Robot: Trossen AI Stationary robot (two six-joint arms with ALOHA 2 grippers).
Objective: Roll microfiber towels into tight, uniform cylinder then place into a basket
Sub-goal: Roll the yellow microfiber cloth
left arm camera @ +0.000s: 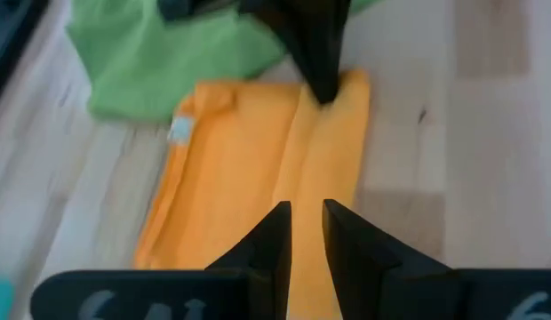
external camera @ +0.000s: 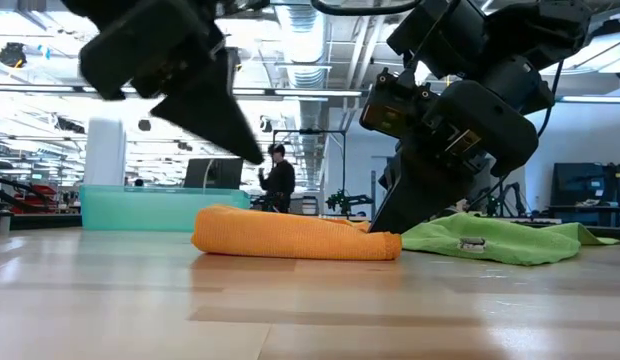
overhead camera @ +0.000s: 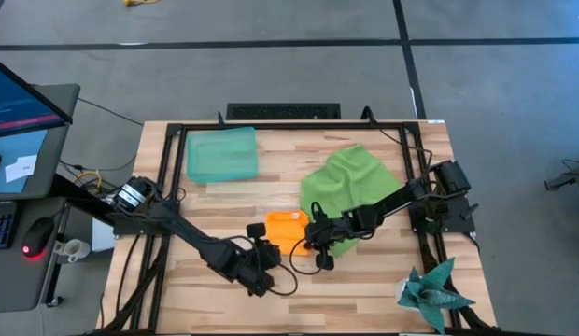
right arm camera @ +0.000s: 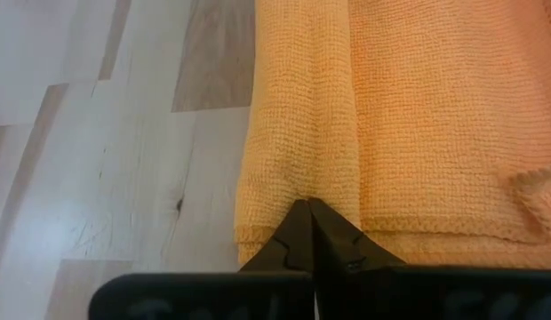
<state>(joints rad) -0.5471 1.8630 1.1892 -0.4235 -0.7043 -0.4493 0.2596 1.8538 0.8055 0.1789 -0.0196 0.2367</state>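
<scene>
Near the table's middle we see the left gripper (overhead camera: pixel 263 250), its two dark fingers (left arm camera: pixel 274 233) held close together with only a narrow slit between them, gripping nothing, hovering just above the near end of the orange towel (overhead camera: pixel 288 230). That towel lies folded on the wooden table (overhead camera: pixel 364 289) near its middle, one long edge turned over into a soft roll (right arm camera: pixel 302 116); from the low view it reads as a flattened orange log (external camera: pixel 295 235). At its other end we find the right gripper (overhead camera: pixel 319 245), fingers pressed together and pinching the rolled edge of the orange towel, their tips buried in the fold (right arm camera: pixel 307 227). Just behind and to the right, touching the orange one, the green towel (overhead camera: pixel 350 187) lies loosely crumpled beneath the right arm. At the front right corner sits a spiky teal star-shaped object (overhead camera: pixel 434 289), well apart from the cloths. Farthest back, toward the rear left of the table, the basket (overhead camera: pixel 221 154) sits on the table.
</scene>
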